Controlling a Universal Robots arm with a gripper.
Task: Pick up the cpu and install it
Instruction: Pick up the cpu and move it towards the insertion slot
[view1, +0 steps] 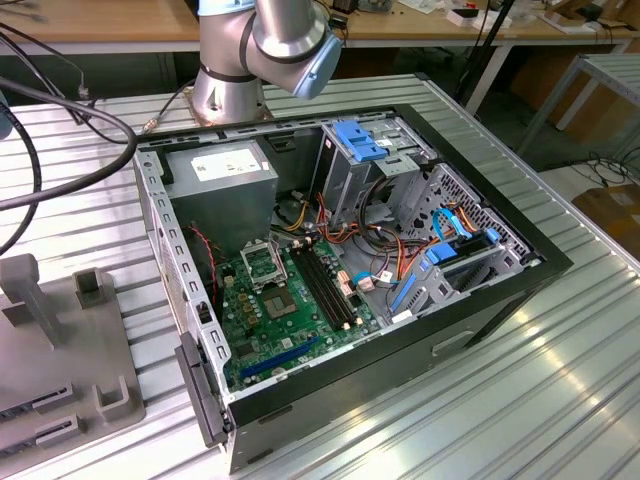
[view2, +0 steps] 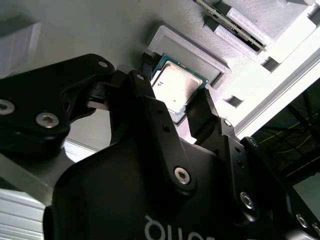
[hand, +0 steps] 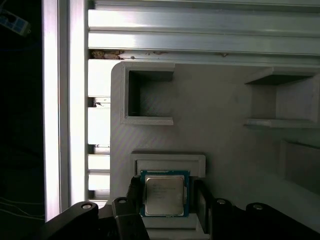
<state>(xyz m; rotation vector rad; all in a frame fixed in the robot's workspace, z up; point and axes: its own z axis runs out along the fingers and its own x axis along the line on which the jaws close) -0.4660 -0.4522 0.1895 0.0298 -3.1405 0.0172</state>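
First wrist view: cpu (hand: 164, 195) lies flat in its nest on grey fixture tray (hand: 225, 150). End effector (hand: 166, 197) is open, 2 fingers (hand: 201, 202) straddling cpu, slim gap on 1 side. Step looks like pickup, grasp not yet made. Needs even pinch on opp. edges, no tilt.

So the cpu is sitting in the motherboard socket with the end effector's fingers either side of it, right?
Not quite. The cpu lies on the grey holder, not in the socket, as the first wrist view shows. The end effector does have its fingers either side of it.
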